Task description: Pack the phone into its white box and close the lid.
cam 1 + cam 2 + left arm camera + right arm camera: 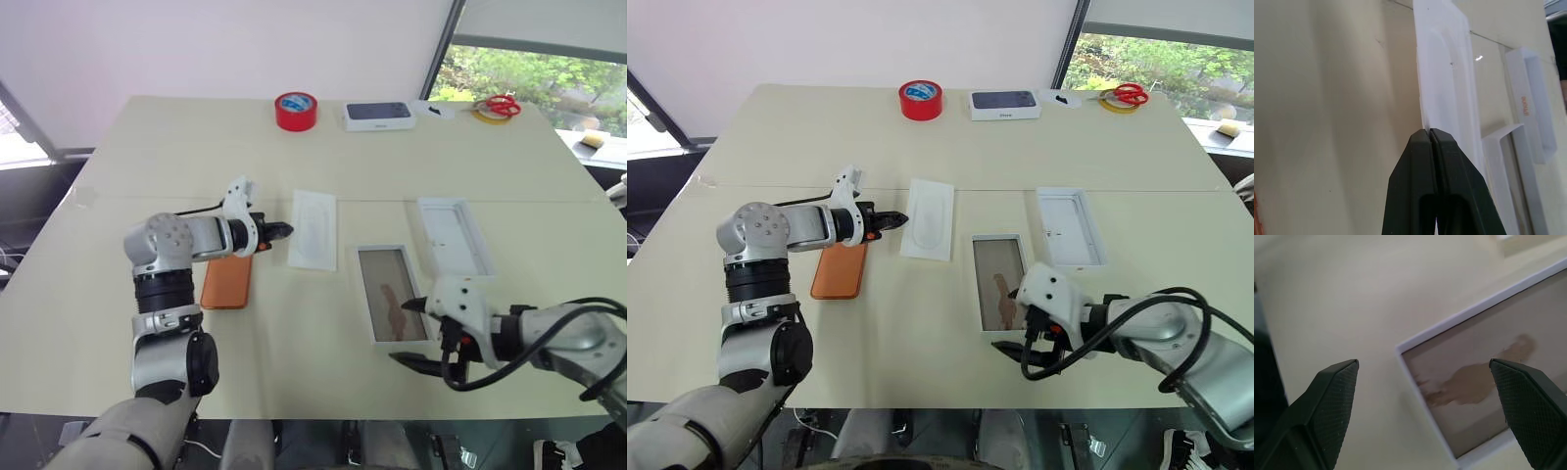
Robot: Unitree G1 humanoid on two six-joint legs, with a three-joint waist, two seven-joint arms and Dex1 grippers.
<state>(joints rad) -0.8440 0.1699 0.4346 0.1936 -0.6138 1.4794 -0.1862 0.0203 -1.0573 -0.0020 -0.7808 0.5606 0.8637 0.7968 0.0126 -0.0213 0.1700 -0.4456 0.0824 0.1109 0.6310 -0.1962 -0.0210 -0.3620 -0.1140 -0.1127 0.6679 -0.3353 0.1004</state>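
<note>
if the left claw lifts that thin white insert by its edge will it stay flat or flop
Probably it sags a little: the thin white insert with an oval recess looks like a moulded sheet, and the left claw sits shut at just one long edge. It likely weighs very little. Lying flat on the cream table, it may slide rather than lift.

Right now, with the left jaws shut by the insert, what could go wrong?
1. The left gripper is shut right at the edge of the thin white insert; I can't tell whether it grips it. If it does, lifting could flex or drop it.
2. The phone lies partly under the left arm, so a low sweep might shove it.
3. The right gripper hangs open over the corner of the white box and could nudge it.
</note>
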